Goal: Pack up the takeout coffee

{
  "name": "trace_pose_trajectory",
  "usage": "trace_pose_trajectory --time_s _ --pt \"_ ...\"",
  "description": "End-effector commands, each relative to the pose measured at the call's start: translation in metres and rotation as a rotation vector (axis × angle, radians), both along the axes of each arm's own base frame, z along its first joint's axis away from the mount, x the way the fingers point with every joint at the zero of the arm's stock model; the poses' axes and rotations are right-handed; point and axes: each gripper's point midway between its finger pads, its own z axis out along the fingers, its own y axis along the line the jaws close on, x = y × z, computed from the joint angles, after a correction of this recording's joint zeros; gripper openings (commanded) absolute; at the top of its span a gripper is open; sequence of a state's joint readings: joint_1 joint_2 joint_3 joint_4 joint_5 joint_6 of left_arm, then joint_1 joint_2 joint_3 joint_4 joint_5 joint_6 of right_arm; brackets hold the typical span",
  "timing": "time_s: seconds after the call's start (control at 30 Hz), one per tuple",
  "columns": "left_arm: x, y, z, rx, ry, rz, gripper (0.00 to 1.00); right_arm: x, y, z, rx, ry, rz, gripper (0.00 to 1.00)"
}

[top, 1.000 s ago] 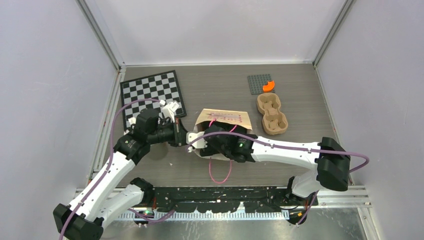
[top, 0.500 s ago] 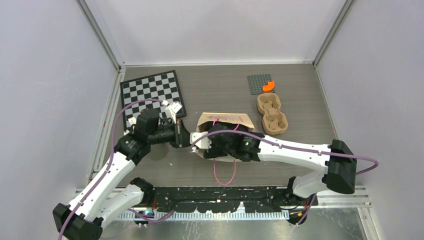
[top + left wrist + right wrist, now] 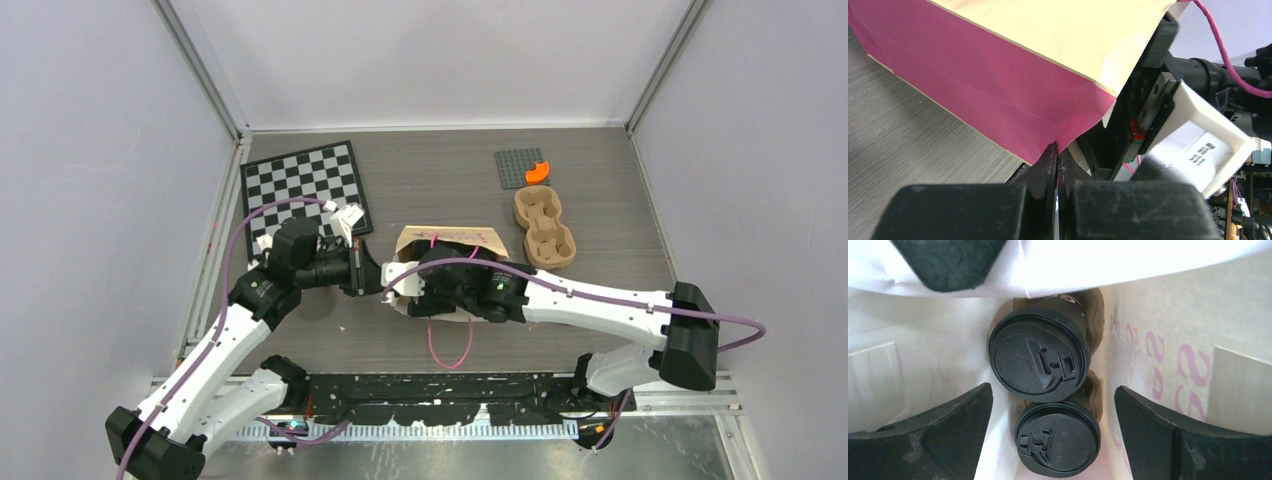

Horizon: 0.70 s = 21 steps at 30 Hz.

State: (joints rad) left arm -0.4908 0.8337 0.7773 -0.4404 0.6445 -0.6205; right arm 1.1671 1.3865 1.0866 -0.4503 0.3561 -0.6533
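— Where are the cups (image 3: 1040,360)?
— Both lidded, upright inside the bag (image 3: 445,238), straight beneath your right gripper (image 3: 1053,410), which hangs released. Your left gripper (image 3: 1057,165) is clenched on the bag's left corner.
— Changed?
— Your right elbow (image 3: 690,335) has swung right; the bag barely moves.

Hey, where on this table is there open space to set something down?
Bare tabletop lies at the back between the chessboard and the grey plate, and right of the cup carrier. The middle is crowded: the left pincer pinches a corner of the paper bag and the right pincer reaches into it.
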Motion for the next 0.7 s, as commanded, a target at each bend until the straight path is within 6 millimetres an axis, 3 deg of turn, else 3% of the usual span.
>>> trace_pose_trajectory --time_s 0.0,0.13,0.37,0.67 --pt "0.001 -0.003 0.011 -0.023 -0.051 -0.02 0.0 0.0 0.0 0.038 0.103 -0.026 -0.016 0.94" --pt "0.0 -0.003 0.011 -0.024 -0.049 -0.022 0.0 -0.002 -0.006 0.037 0.107 -0.022 -0.025 0.86" --pt "0.0 -0.004 0.012 -0.028 -0.053 -0.026 0.0 -0.006 -0.007 0.027 0.098 0.005 -0.022 0.51" --pt "-0.002 -0.004 0.015 -0.04 -0.048 -0.028 0.0 -0.003 0.008 0.018 0.138 0.014 -0.014 0.38"
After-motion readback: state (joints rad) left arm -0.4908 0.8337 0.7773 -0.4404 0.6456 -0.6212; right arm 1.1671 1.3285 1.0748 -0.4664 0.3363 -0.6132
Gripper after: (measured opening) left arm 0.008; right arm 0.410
